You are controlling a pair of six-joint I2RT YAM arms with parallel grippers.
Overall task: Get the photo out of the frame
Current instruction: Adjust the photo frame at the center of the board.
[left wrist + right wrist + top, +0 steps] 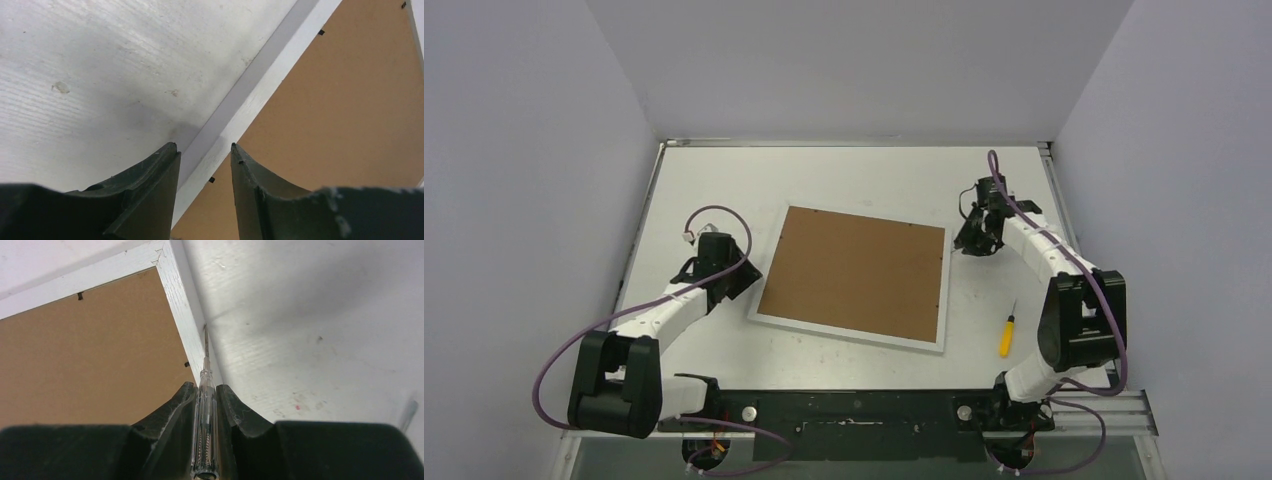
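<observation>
The frame (844, 334) lies face down mid-table with its brown back panel (854, 272) up; the photo is hidden beneath it. My left gripper (742, 283) sits low at the frame's left edge. Its jaws are open (203, 146) and hold nothing; one finger is over the table, the other over the brown panel, and the white border (260, 95) runs between them. My right gripper (972, 243) is at the frame's far right corner, shut (205, 386) on a clear-handled screwdriver (206, 410). The screwdriver's thin shaft points down against the outer side of the white border (182, 305).
A yellow-handled screwdriver (1006, 335) lies on the table right of the frame, near my right arm's elbow. Small black retaining tabs (211, 179) (186, 364) sit along the panel's edges. Grey walls close in the table on three sides.
</observation>
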